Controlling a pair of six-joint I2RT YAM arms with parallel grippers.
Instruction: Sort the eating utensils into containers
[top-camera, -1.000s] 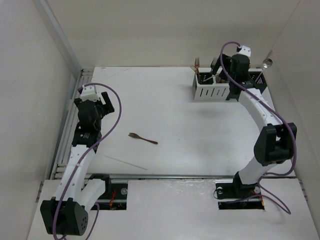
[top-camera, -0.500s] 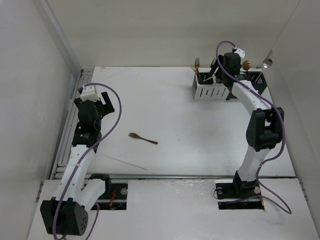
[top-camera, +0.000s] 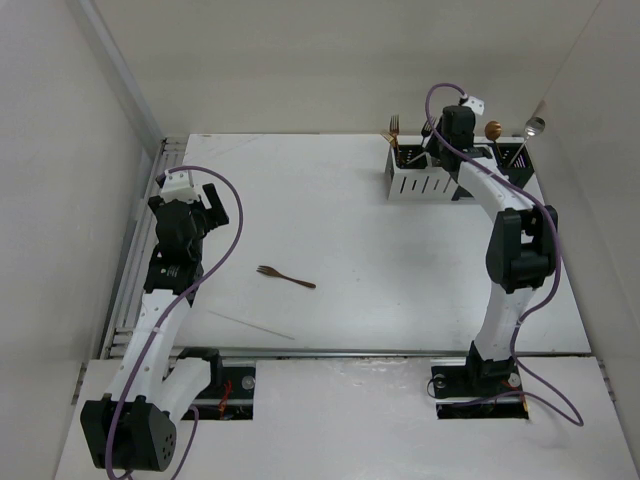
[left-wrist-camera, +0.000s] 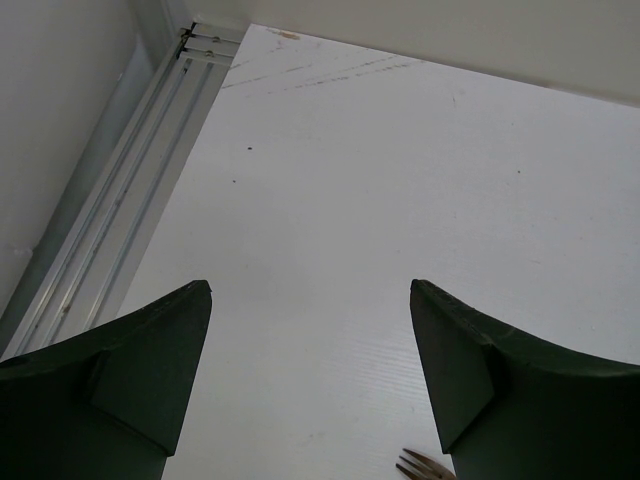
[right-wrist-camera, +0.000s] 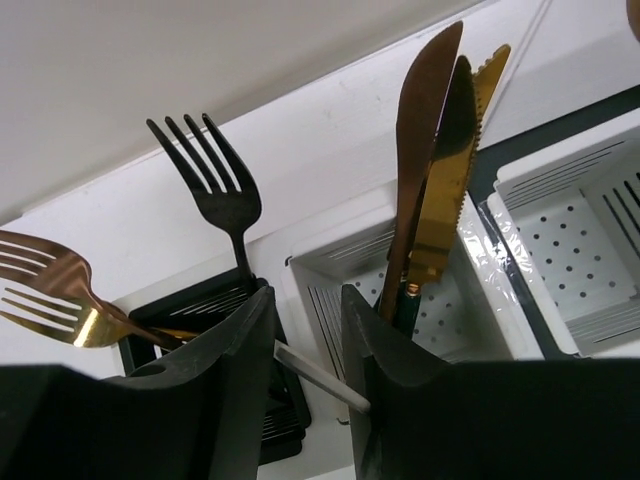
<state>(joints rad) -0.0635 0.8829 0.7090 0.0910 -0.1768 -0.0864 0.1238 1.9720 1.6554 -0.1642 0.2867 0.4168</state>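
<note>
Right wrist shows right jaws narrowly apart (white handle (right-wrist-camera: 315, 373) crossing the gap); left jaws wide.

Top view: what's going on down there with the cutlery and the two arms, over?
Left jaws wide open, empty, near the copper fork lying mid-table. Right jaws at a narrow gap by the cutlery boxes, grip unclear. Nothing blocking the fork.

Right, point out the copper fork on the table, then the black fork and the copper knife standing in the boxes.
copper fork (top-camera: 287, 278), top external view, on the middle of its handle.
black fork (right-wrist-camera: 226, 205), right wrist view, on the base of its tines.
copper knife (right-wrist-camera: 422, 110), right wrist view, on its upper blade.
</note>
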